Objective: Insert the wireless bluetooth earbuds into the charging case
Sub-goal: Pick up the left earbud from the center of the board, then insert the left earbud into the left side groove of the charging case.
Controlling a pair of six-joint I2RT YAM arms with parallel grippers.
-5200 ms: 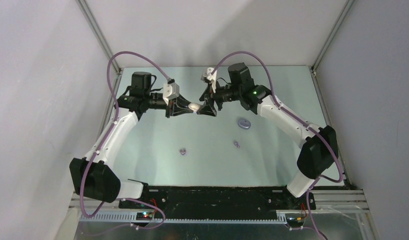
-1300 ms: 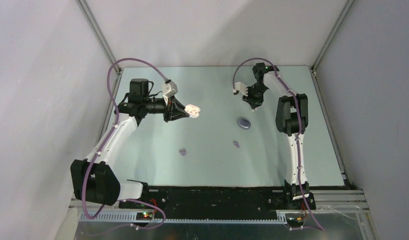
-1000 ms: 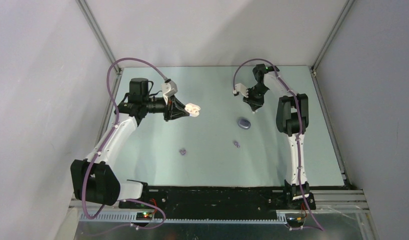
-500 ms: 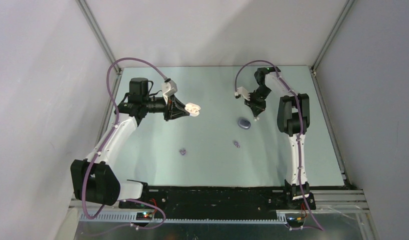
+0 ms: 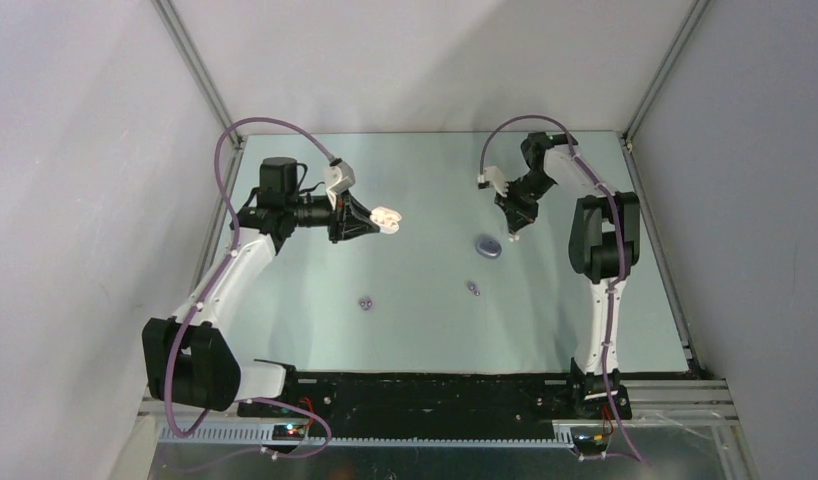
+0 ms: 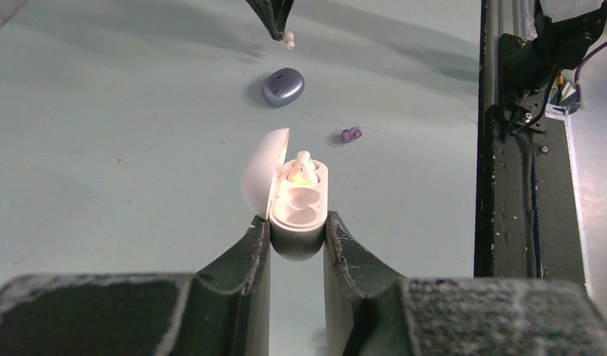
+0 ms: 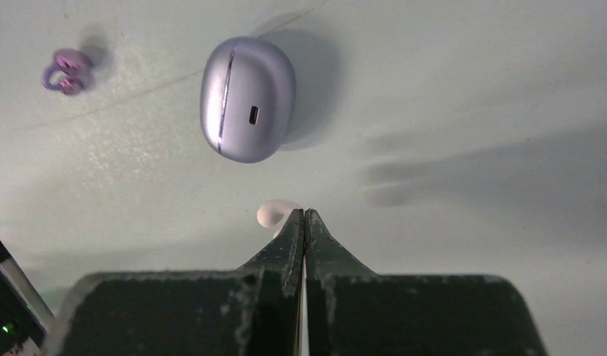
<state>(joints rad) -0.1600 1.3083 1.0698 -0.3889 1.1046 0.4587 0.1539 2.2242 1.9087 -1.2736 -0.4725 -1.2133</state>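
The left gripper (image 6: 297,222) clamps the open white case (image 6: 260,182), a seated earbud (image 6: 303,159) inside. Purple earbuds (image 5: 365,302) lie on the table (image 5: 415,330). Near the closed purple case (image 7: 247,96), the right gripper (image 7: 304,215) is pressed together, a loose white earbud (image 7: 272,213) at its tip.

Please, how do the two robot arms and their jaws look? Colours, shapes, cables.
Both the left arm and the right arm have white links with black joint housings. A purple cable loops along each. A white camera block sits at each wrist. The jaws are dark, wedge-shaped and tapering, with scuffed, pale-speckled edges.
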